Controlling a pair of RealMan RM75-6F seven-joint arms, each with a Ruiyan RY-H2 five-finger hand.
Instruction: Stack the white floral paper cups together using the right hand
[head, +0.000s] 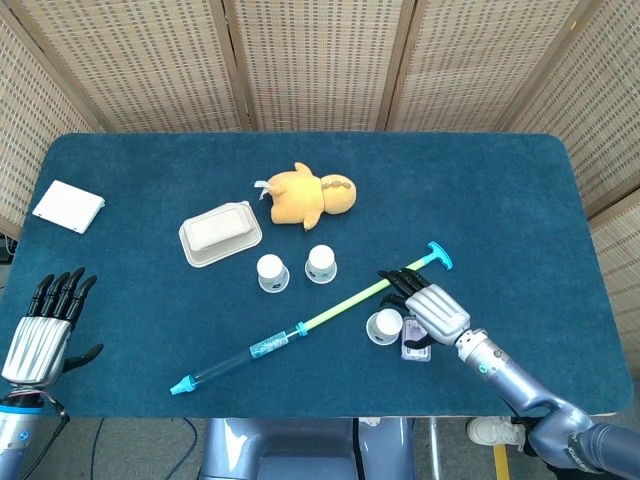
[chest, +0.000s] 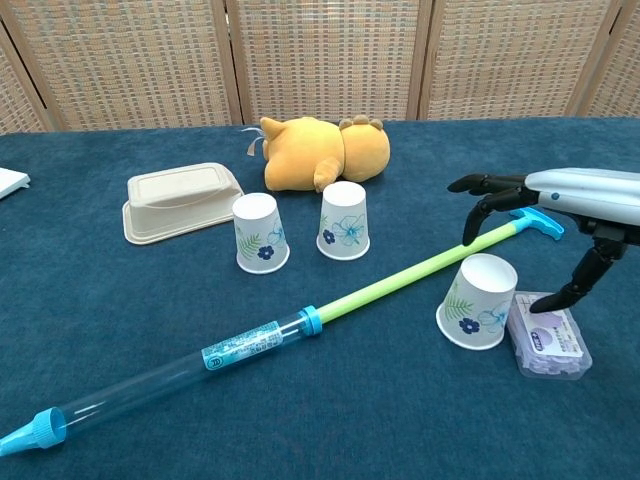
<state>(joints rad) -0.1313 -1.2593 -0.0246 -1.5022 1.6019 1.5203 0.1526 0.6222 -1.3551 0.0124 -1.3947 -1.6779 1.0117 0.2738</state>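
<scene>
Three white floral paper cups stand upside down on the blue table. One cup (head: 271, 272) (chest: 260, 232) and a second cup (head: 321, 263) (chest: 344, 220) sit side by side near the middle. The third cup (head: 384, 326) (chest: 478, 300) is at the front right. My right hand (head: 427, 308) (chest: 545, 215) hovers open just right of and above this third cup, fingers spread over it, thumb down by the plastic case. My left hand (head: 45, 330) hovers open at the table's front left edge, seen only in the head view.
A long pump toy (head: 312, 320) (chest: 300, 322) with a green rod lies diagonally between the cups. A clear plastic case (head: 415, 338) (chest: 546, 335) sits right of the third cup. A yellow plush (head: 305, 196), a lidded food box (head: 220, 232) and a white pad (head: 68, 206) lie farther back.
</scene>
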